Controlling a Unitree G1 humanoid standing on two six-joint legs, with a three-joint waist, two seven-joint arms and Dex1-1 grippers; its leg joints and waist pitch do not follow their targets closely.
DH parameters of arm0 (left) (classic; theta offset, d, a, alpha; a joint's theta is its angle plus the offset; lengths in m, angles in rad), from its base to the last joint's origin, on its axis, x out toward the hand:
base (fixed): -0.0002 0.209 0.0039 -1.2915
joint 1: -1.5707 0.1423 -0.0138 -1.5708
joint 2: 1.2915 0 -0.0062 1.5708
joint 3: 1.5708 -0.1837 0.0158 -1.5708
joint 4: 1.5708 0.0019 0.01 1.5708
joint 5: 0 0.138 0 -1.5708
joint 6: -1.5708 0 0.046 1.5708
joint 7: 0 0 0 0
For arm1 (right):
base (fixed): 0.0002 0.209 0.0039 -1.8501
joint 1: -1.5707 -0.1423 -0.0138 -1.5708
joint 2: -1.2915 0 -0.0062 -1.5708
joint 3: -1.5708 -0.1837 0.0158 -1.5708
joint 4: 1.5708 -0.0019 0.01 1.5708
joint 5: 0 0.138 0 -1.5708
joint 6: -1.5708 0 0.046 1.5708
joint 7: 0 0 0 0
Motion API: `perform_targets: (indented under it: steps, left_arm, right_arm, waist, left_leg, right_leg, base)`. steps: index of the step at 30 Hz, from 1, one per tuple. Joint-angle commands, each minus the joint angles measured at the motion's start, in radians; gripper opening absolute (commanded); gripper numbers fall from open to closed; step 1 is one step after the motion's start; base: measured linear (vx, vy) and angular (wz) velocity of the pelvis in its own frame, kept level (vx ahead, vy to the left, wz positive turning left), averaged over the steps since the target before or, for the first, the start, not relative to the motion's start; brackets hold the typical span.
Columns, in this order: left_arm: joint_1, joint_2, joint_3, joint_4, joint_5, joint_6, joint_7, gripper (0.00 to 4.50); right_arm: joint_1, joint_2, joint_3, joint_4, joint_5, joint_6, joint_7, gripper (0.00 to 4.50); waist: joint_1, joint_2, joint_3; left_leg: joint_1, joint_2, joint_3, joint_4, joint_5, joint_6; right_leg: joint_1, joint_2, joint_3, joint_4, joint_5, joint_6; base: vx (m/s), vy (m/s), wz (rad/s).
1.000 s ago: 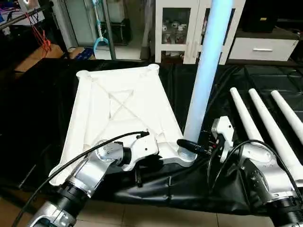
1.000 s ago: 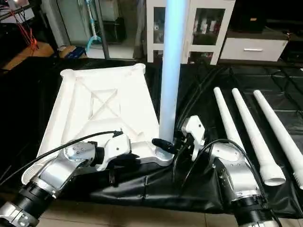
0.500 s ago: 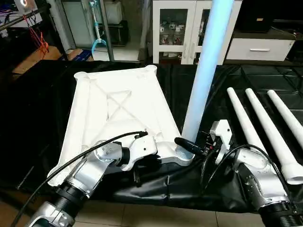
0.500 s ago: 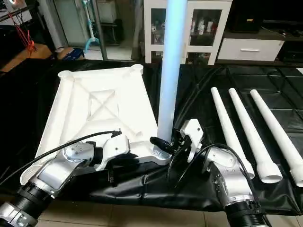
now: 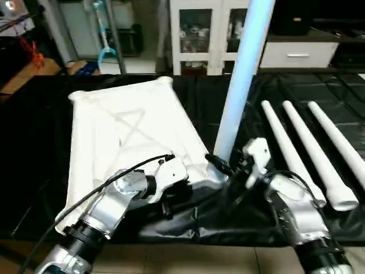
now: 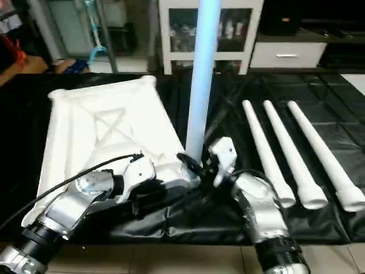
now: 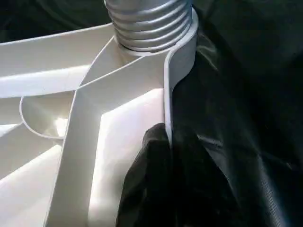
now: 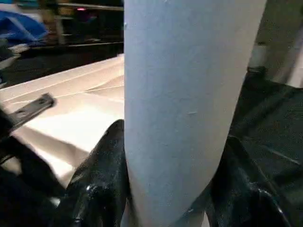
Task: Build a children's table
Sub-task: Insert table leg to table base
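The tabletop (image 5: 128,137) lies underside up on the black-draped bench (image 5: 34,142). One leg (image 5: 239,85) stands upright in its near right corner socket (image 7: 151,23). The right pincer (image 5: 225,166) grips that leg low down, a finger (image 8: 102,175) on each side. The left pincer (image 7: 165,189), pressed together, pinches the tabletop's near edge beside the socket. Three spare legs (image 5: 319,154) lie side by side to the right, well apart from the tabletop. A white cabinet (image 5: 205,34) stands behind.

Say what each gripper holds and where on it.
The right gripper clamps the upright leg low down, just above its threaded end. The left gripper pinches the tabletop's edge rim beside that corner socket.
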Motion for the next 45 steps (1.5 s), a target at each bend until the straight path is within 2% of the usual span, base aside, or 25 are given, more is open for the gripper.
perform_targets:
  steps: [1, 3, 4, 6, 7, 8, 10, 13, 16, 18, 21, 23, 25, 27, 29, 31, 33, 37, 38, 41, 43, 45]
  left_arm:
    - [0.015, 0.003, 0.004, -0.003, 0.013, 0.041, 0.015, 0.00]
    - [-0.014, -0.049, 0.020, 0.009, 0.018, 0.101, 0.098, 0.00]
    - [-0.014, -0.049, 0.020, 0.009, 0.018, 0.101, 0.098, 0.00]
    - [-0.032, -0.079, 0.030, 0.023, 0.025, 0.128, 0.141, 0.00]
    - [-0.034, -0.083, 0.032, 0.025, 0.024, 0.131, 0.146, 0.00]
    - [-0.063, -0.127, 0.059, 0.052, 0.022, 0.162, 0.210, 0.00]
    - [-0.083, -0.158, 0.080, 0.072, 0.019, 0.182, 0.257, 0.00]
    - [-0.122, -0.215, 0.113, 0.106, 0.023, 0.208, 0.353, 0.00]
    - [-0.137, -0.235, 0.123, 0.121, 0.028, 0.211, 0.394, 0.00]
    - [-0.142, -0.244, 0.126, 0.125, 0.027, 0.199, 0.410, 0.00]
    - [-0.138, -0.243, 0.124, 0.118, 0.029, 0.197, 0.409, 0.00]
    - [-0.131, -0.237, 0.125, 0.115, 0.029, 0.195, 0.408, 0.00]
    - [-0.123, -0.230, 0.126, 0.114, 0.029, 0.193, 0.409, 0.00]
    - [-0.121, -0.226, 0.122, 0.112, 0.026, 0.192, 0.408, 0.00]
    - [-0.115, -0.221, 0.116, 0.106, 0.022, 0.187, 0.402, 0.00]
    - [-0.111, -0.218, 0.112, 0.103, 0.021, 0.185, 0.396, 0.00]
    - [-0.107, -0.215, 0.108, 0.099, 0.020, 0.181, 0.386, 0.00]
    - [-0.106, -0.212, 0.103, 0.096, 0.019, 0.178, 0.379, 0.00]
    - [-0.106, -0.212, 0.101, 0.096, 0.019, 0.177, 0.378, 0.00]
    - [-0.105, -0.211, 0.099, 0.093, 0.018, 0.174, 0.375, 0.00]
    - [-0.105, -0.209, 0.098, 0.092, 0.017, 0.173, 0.371, 0.00]
    - [-0.104, -0.207, 0.097, 0.091, 0.017, 0.171, 0.368, 0.00]
  right_arm:
    - [0.028, -0.024, -0.037, 0.159, -0.088, 0.051, -0.138, 1.86]
    - [-0.033, 0.012, -0.033, 0.224, -0.126, 0.036, -0.253, 1.86]
    - [-0.033, 0.012, -0.033, 0.224, -0.126, 0.036, -0.253, 1.86]
    - [-0.070, 0.035, -0.039, 0.262, -0.135, 0.042, -0.324, 1.86]
    - [-0.074, 0.037, -0.040, 0.266, -0.135, 0.043, -0.330, 1.86]
    - [-0.123, 0.067, -0.050, 0.317, -0.135, 0.055, -0.402, 1.86]
    - [-0.157, 0.086, -0.056, 0.351, -0.136, 0.061, -0.447, 1.86]
    - [-0.220, 0.122, -0.057, 0.410, -0.150, 0.066, -0.526, 1.86]
    - [-0.250, 0.138, -0.050, 0.441, -0.163, 0.060, -0.555, 1.86]
    - [-0.272, 0.150, -0.040, 0.463, -0.169, 0.045, -0.564, 1.86]
    - [-0.288, 0.157, -0.035, 0.480, -0.167, 0.016, -0.561, 1.86]
    - [-0.292, 0.159, -0.038, 0.487, -0.163, 0.003, -0.550, 1.86]
    - [-0.296, 0.161, -0.040, 0.495, -0.163, -0.009, -0.540, 1.86]
    - [-0.300, 0.163, -0.042, 0.504, -0.163, -0.017, -0.535, 1.86]
    - [-0.305, 0.164, -0.042, 0.512, -0.165, -0.034, -0.523, 1.86]
    - [-0.309, 0.164, -0.039, 0.511, -0.170, -0.050, -0.516, 1.86]
    - [-0.319, 0.164, -0.036, 0.508, -0.171, -0.075, -0.498, 1.86]
    - [-0.329, 0.164, -0.040, 0.497, -0.157, -0.092, -0.463, 1.86]
    - [-0.332, 0.164, -0.043, 0.495, -0.153, -0.096, -0.453, 2.21]
    - [-0.340, 0.164, -0.051, 0.487, -0.138, -0.101, -0.426, 2.21]
    - [-0.346, 0.164, -0.057, 0.483, -0.129, -0.105, -0.402, 2.62]
    - [-0.348, 0.163, -0.059, 0.483, -0.128, -0.107, -0.395, 2.65]
  waist:
    - [-0.003, 0.001, -0.007]
    - [-0.009, -0.001, -0.008]
    - [-0.013, 0.000, -0.009]
    - [-0.020, 0.004, -0.019]
    - [-0.021, 0.003, -0.018]
    - [-0.022, 0.004, -0.017]
    - [-0.025, 0.004, -0.018]
    - [-0.026, 0.002, -0.021]
    - [-0.024, 0.004, -0.027]
    - [-0.021, 0.006, -0.032]
    - [-0.016, 0.006, -0.033]
    - [-0.015, 0.006, -0.031]
    - [-0.017, 0.006, -0.029]
    - [-0.018, 0.008, -0.027]
    - [-0.018, 0.011, -0.028]
    - [-0.018, 0.011, -0.029]
    - [-0.018, 0.010, -0.030]
    - [-0.017, 0.011, -0.030]
    - [-0.016, 0.010, -0.030]
    - [-0.014, 0.010, -0.031]
    - [-0.013, 0.012, -0.031]
    - [-0.008, 0.013, -0.032]
  left_leg:
    - [-0.006, 0.033, -0.029, -0.102, -0.545, -0.028]
    - [-0.009, 0.031, -0.030, -0.101, -0.534, -0.024]
    - [-0.010, 0.032, -0.030, -0.100, -0.523, -0.026]
    - [-0.020, 0.030, -0.027, -0.095, -0.435, -0.014]
    - [-0.023, 0.030, -0.025, -0.095, -0.416, -0.008]
    - [-0.023, 0.028, -0.019, -0.093, -0.398, 0.004]
    - [-0.021, 0.026, -0.019, -0.089, -0.387, 0.009]
    - [-0.025, 0.026, -0.017, -0.084, -0.334, 0.026]
    - [-0.027, 0.026, -0.014, -0.074, -0.244, 0.055]
    - [-0.028, 0.025, -0.013, -0.065, -0.159, 0.088]
    - [-0.023, 0.025, -0.009, -0.057, -0.104, 0.129]
    - [-0.021, 0.027, -0.008, -0.058, -0.119, 0.138]
    - [-0.020, 0.028, -0.007, -0.062, -0.161, 0.129]
    - [-0.018, 0.031, -0.009, -0.066, -0.204, 0.107]
    - [-0.018, 0.030, -0.009, -0.066, -0.200, 0.099]
    - [-0.018, 0.030, -0.009, -0.064, -0.181, 0.101]
    - [-0.019, 0.028, -0.007, -0.060, -0.157, 0.115]
    - [-0.019, 0.028, -0.007, -0.057, -0.141, 0.135]
    - [-0.019, 0.029, -0.007, -0.056, -0.136, 0.139]
    - [-0.019, 0.028, -0.007, -0.052, -0.115, 0.157]
    - [-0.019, 0.029, -0.007, -0.051, -0.103, 0.168]
    - [-0.017, 0.029, -0.007, -0.047, -0.084, 0.174]
  right_leg:
    - [-0.004, -0.042, 0.018, -0.094, -0.468, -0.152]
    - [-0.005, -0.042, 0.017, -0.095, -0.477, -0.152]
    - [-0.005, -0.043, 0.018, -0.092, -0.465, -0.156]
    - [0.004, -0.039, 0.017, -0.083, -0.337, -0.182]
    - [0.005, -0.038, 0.015, -0.082, -0.308, -0.190]
    - [0.005, -0.037, 0.014, -0.081, -0.278, -0.202]
    - [0.006, -0.039, 0.012, -0.082, -0.289, -0.211]
    - [0.013, -0.039, 0.011, -0.078, -0.238, -0.225]
    - [0.022, -0.038, 0.009, -0.066, -0.105, -0.254]
    - [0.030, -0.039, 0.005, -0.054, 0.014, -0.279]
    - [0.032, -0.039, 0.004, -0.047, 0.103, -0.305]
    - [0.032, -0.040, 0.003, -0.049, 0.077, -0.312]
    - [0.031, -0.038, 0.003, -0.054, 0.015, -0.311]
    - [0.029, -0.038, 0.005, -0.057, -0.046, -0.304]
    - [0.030, -0.037, 0.005, -0.055, -0.035, -0.303]
    - [0.031, -0.037, 0.005, -0.052, -0.001, -0.307]
    - [0.033, -0.038, 0.004, -0.049, 0.034, -0.315]
    - [0.035, -0.038, 0.003, -0.047, 0.045, -0.321]
    - [0.035, -0.038, 0.003, -0.047, 0.045, -0.323]
    - [0.036, -0.039, 0.004, -0.044, 0.056, -0.330]
    - [0.036, -0.040, 0.004, -0.042, 0.060, -0.332]
    - [0.035, -0.039, 0.004, -0.041, 0.067, -0.340]
  base:
    - [0.000, 0.000, 0.00]
    - [0.000, 0.000, 0.00]
    - [0.000, 0.000, 0.00]
    - [0.000, 0.000, 0.00]
    - [0.000, 0.000, 0.00]
    - [0.000, 0.000, 0.00]
    - [0.000, 0.000, 0.00]
    - [0.000, 0.000, 0.00]
    - [0.000, 0.000, 0.00]
    - [0.000, 0.000, 0.00]
    - [0.000, 0.000, 0.00]
    - [0.000, 0.000, 0.00]
    - [0.000, 0.000, 0.00]
    - [0.000, 0.000, 0.00]
    - [0.000, 0.000, 0.00]
    - [0.000, 0.000, 0.00]
    - [0.000, 0.000, 0.00]
    - [0.000, 0.000, 0.00]
    - [0.000, 0.000, 0.00]
    - [0.000, 0.000, 0.00]
    - [0.000, 0.000, 0.00]
    - [0.000, 0.000, 0.00]
